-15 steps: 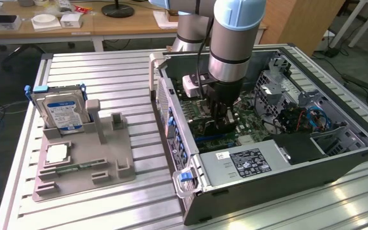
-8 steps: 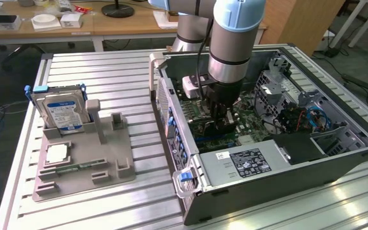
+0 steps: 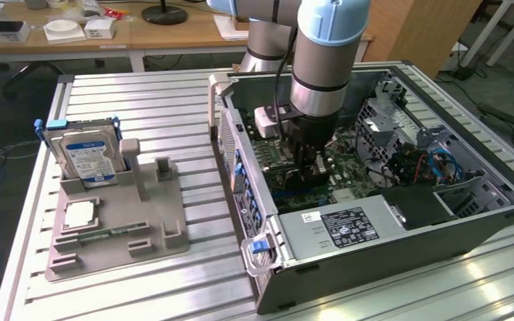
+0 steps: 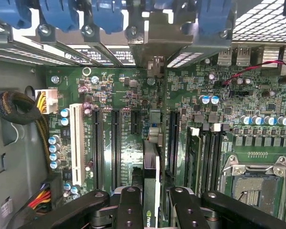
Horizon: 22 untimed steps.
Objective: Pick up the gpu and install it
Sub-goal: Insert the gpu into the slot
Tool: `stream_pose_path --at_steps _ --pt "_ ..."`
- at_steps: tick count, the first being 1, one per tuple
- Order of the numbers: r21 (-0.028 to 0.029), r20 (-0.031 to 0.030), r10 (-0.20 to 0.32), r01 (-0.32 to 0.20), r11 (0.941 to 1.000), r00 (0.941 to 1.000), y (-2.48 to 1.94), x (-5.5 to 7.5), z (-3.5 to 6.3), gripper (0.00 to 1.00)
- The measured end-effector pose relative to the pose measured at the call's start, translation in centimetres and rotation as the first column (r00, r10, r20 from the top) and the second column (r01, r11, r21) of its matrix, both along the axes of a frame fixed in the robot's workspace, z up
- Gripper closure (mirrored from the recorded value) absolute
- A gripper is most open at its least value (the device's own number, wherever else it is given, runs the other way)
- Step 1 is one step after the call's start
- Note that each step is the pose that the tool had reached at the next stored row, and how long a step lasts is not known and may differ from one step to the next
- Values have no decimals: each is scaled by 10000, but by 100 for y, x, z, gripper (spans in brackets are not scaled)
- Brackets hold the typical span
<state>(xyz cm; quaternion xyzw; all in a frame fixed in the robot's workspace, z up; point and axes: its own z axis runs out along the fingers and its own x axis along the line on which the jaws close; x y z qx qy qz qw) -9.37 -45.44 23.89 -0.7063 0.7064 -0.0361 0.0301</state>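
End effector (image 4: 151, 205) found closed on the gpu (image 4: 151, 176), card gripped edge-on between the two fingers (image 4: 128, 210) and held upright, presumably so its lower edge could meet a slot squarely. Card positioned inside the open computer case (image 3: 480, 231), directly over the green motherboard (image 4: 257, 95), in line with the row of long black slots (image 4: 115, 143). Pale bracket end (image 4: 155, 36) pointing toward the case's rear wall, among the blue slot clips (image 4: 107, 14), consistent with alignment to a rear opening. Whether the card was seated or merely hovering above the slot: not determinable, contact edge hidden behind the card itself. In the exterior view, end effector (image 3: 309, 175) sunk deep in the case, fingers and card obscured by the arm (image 3: 324, 60). Case lying on its side on the slatted table (image 3: 141, 100). Grey holder tray (image 3: 123, 221) beside it, carrying a hard drive (image 3: 86, 150) upright and a memory stick (image 3: 105, 234) standing on its long edge.
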Motion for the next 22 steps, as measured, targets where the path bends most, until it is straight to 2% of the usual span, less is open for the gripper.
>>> stream_pose_path --at_steps 22 --pt "-4 4 2 -2 10000 10000 -1 -15 -64 74"
